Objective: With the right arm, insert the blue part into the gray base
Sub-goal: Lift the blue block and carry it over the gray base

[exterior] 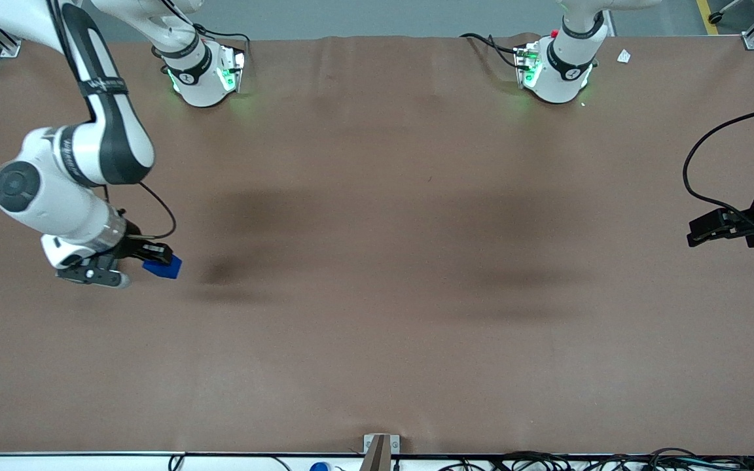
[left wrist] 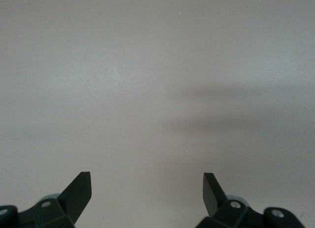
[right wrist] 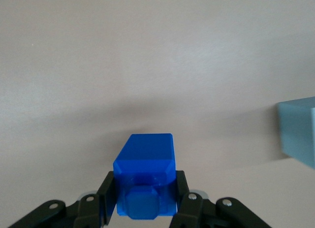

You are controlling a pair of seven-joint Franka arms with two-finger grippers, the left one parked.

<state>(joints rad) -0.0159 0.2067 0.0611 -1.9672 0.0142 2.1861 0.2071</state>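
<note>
My gripper [exterior: 154, 256] hangs above the table [exterior: 377, 327] at the working arm's end, clamping the blue part [right wrist: 145, 174]; the gray base [right wrist: 298, 130] sits nearby at its two o'clock.

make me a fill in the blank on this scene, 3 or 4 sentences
1. The gripper is shut on the ____ part.
2. The blue part is held above the ____ table.
3. In the right wrist view, the stud on the blue part faces ____ the camera.
4. The gray base shows only in the ____ wrist view.

Missing words: blue; brown; toward; right
</note>
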